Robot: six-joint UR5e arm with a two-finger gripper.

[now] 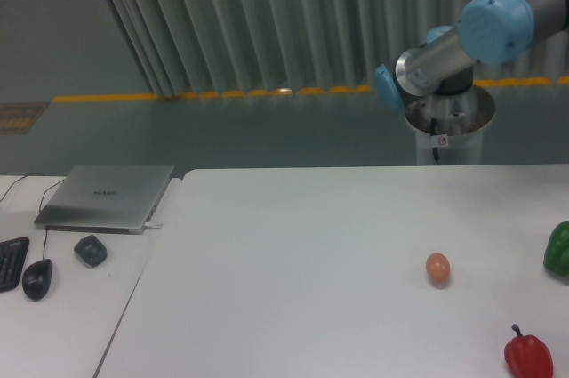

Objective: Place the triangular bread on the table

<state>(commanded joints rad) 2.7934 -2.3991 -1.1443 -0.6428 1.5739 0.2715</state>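
Bread not showing anywhere in cam view; gripper also sitting out of frame, so finger state can't be told. Arm [480, 36] hanging upper right w/ only elbow/base showing. Below arm, egg [437, 269] resting on table [293, 245]; green pepper [558, 248], red pepper [528, 355] lying further right.

The table [293, 245] is a wide white slab, smooth, with a rounded far-left corner, filling the lower part of the view. The triangular bread shows nowhere on it, possibly beyond the frame.
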